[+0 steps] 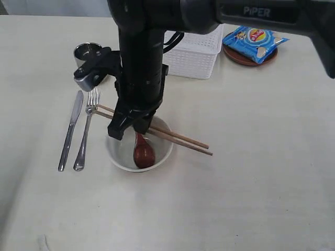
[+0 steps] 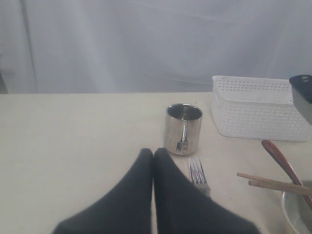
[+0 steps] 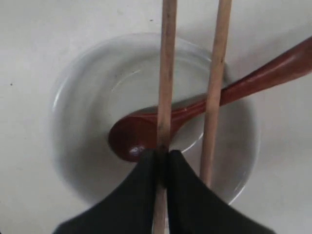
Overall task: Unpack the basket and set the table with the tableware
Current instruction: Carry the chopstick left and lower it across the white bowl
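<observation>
Wooden chopsticks [image 3: 167, 73] lie across the white bowl [image 3: 73, 122] on the desk [image 1: 251, 183], over the red-brown spoon [image 3: 141, 131] inside. The right fingers [image 3: 134, 195] are clamped on one of them. The left fingers [image 2: 129, 195] are pressed together, holding nothing. If that stick drags, the other may roll off or the bowl may tip.

A pale cream desk [image 1: 261, 157] carries a steel knife [image 1: 70, 130] and fork [image 1: 85, 133] lying side by side at left, just beside a white bowl [image 1: 118, 159] near the middle. Farther back stand a steel mug [image 1: 85, 52], a white perforated basket [image 1: 196, 55] and a brown plate [image 1: 234, 55].
</observation>
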